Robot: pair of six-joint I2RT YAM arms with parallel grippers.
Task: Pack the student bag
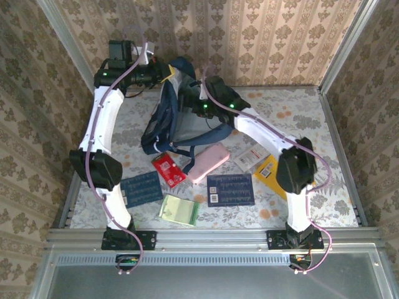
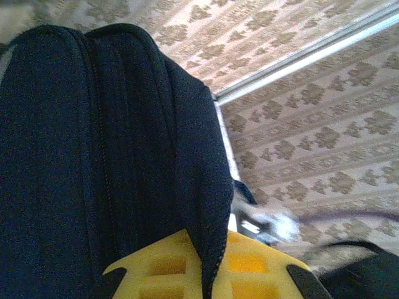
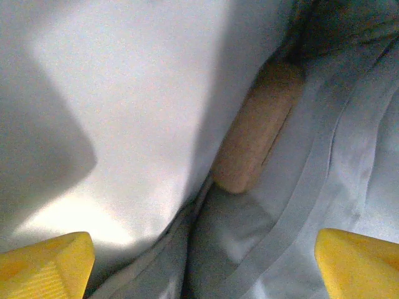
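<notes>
Left hand (image 2: 209, 265): yellow fingers (image 2: 159, 277) closed narrow, with a seamed edge of the student bag (image 2: 93, 156) pinched between them. Dark navy fabric is seen rising straight ahead of the grip. From above, this hand is found at the bag's far top edge. The bag is held upright there, with its mouth gaping just to the hand's right

Right hand (image 3: 199, 268): fingers (image 3: 43, 271) spread wide, nothing clasped between them. The hand is lowered into the bag's mouth, and pale grey-white lining (image 3: 124, 93) is seen on every side of it. A tan rounded block (image 3: 255, 131) is lodged in a fold of the lining just ahead of the fingertips, apart from them. What it is cannot be told

Outward from both hands, toward the arm bases, the bag's lower part is slumped on the desk (image 1: 324, 118). Noted loose on the desk beyond it:
- a pink case (image 1: 209, 163), close to the bag's lower edge
- a red packet (image 1: 168, 169), just left of the case
- a white-and-red packet (image 1: 249, 157) and a yellow packet (image 1: 269, 171), beside the right forearm, the yellow one partly hidden by it
- two navy printed booklets (image 1: 141, 189) (image 1: 230, 189), farther from the hands
- a green pad (image 1: 179, 210), farthest from the hands, between the booklets
</notes>
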